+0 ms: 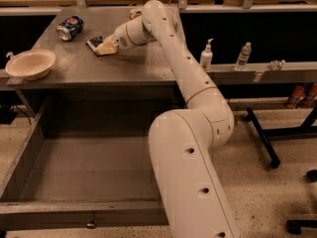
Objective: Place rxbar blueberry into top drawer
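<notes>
grey metal worktop (124, 66) takes up the upper left of the view, and the work of the moment sits near its back edge. the gripper (105, 48) is low over the surface, its tan tip right at the near end of the rxbar blueberry (94, 41), which lies flat with its dark wrapper poking out to the left. the gripper has just closed, but whether it is pinching the bar we cannot tell (tip and wrapper overlap from this angle). behind the bar, near but apart, lies a crushed blue can (69, 28); a white bowl (30, 64) sits well apart at the worktop's left edge. the white arm (173, 53) reaches back from the gripper across the worktop and down to its bulky base in the foreground. below the worktop the top drawer (89, 170) stands pulled out, wide and shallow. off to the right, a pump bottle (206, 56) and a water bottle (242, 56) stand on a ledge.

we judge the step in hand to be the pick. the bar is thin and flat, so the way to take it is to come down square to its long sides, press close to the surface, and close across the narrow width, keeping clear of the can. a lift straight up before swinging toward the drawer should keep the wrapper from slipping out.
</notes>
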{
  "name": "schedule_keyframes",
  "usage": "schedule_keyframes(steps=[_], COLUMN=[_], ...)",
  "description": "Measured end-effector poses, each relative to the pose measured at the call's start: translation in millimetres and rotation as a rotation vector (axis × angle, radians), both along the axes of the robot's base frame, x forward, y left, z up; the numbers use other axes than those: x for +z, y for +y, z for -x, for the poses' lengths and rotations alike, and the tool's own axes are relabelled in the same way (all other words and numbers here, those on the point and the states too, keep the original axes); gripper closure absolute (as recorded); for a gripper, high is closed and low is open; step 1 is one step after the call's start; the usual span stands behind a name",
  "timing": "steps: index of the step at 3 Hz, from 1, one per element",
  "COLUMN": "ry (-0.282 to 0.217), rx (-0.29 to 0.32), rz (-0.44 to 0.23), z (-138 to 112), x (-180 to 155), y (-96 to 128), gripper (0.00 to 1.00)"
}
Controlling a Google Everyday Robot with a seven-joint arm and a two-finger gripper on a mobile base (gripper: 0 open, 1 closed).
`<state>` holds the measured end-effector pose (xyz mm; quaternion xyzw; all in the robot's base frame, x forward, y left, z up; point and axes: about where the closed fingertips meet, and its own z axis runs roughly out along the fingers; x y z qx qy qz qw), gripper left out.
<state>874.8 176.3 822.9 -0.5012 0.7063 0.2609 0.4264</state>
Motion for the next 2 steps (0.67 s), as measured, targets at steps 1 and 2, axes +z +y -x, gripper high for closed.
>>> schedule_keyframes(steps=[1,2], ry=[0.0,0.0], rx=[0.0,0.0], rz=[0.0,0.0], z=[0.2,0.2], x=[1.8,1.9], y=[0.0,0.0], gripper=[1.0,1.0])
